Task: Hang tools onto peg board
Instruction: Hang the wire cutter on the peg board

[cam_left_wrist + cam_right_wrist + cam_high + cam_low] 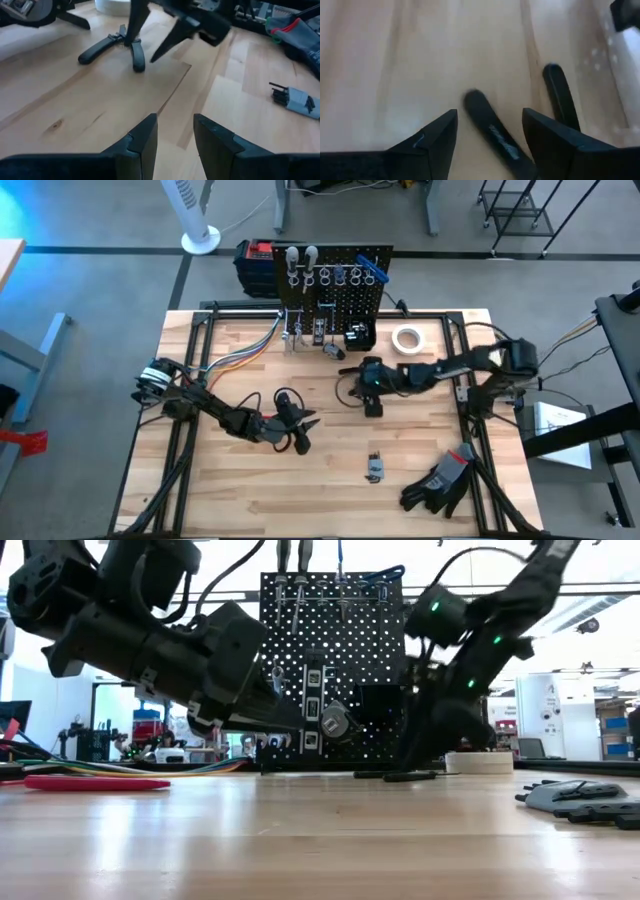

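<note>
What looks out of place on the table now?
The black pliers lie on the wood with handles spread, under the right tool, not on the peg board. A small grey tool lies alone near the black gloves. The left tool is open and empty.

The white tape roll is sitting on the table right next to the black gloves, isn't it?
No. The high view shows the white tape roll near the peg board, at the table's far edge. The black gloves lie far from it, at the near right corner.
</note>
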Controlling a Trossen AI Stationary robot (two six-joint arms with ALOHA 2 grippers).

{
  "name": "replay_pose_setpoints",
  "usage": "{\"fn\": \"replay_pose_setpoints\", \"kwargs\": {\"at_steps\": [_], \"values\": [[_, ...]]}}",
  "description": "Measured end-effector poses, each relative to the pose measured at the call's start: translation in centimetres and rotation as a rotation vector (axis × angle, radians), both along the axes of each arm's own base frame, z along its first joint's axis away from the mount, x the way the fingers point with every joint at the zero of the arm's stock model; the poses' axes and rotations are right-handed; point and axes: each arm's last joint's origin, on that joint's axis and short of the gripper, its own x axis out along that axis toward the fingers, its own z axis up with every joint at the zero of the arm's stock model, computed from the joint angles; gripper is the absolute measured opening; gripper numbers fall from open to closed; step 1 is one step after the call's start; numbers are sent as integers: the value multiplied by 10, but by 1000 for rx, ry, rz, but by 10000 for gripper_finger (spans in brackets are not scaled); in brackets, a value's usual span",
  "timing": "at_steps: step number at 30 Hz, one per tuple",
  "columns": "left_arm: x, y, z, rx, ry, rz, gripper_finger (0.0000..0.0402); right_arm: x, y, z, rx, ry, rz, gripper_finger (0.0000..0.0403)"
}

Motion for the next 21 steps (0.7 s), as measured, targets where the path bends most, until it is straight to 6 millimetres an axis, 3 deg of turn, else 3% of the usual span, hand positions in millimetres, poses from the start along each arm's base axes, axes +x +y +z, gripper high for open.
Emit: {"fn": "replay_pose_setpoints", "kwargs": {"at_steps": [9,12,18,21], "values": [[-3,1,-5,-20,44,3,116,10,-22,-28,177,149,44,201],[-3,1,-5,-17,43,8,116,10,-22,-29,218,145,40,166],[-3,1,-6,-31,41,15,116,4,-12,-17,295,139,47,51],[-3,1,-5,-33,40,15,116,1,0,-10,270,161,55,45]]}}
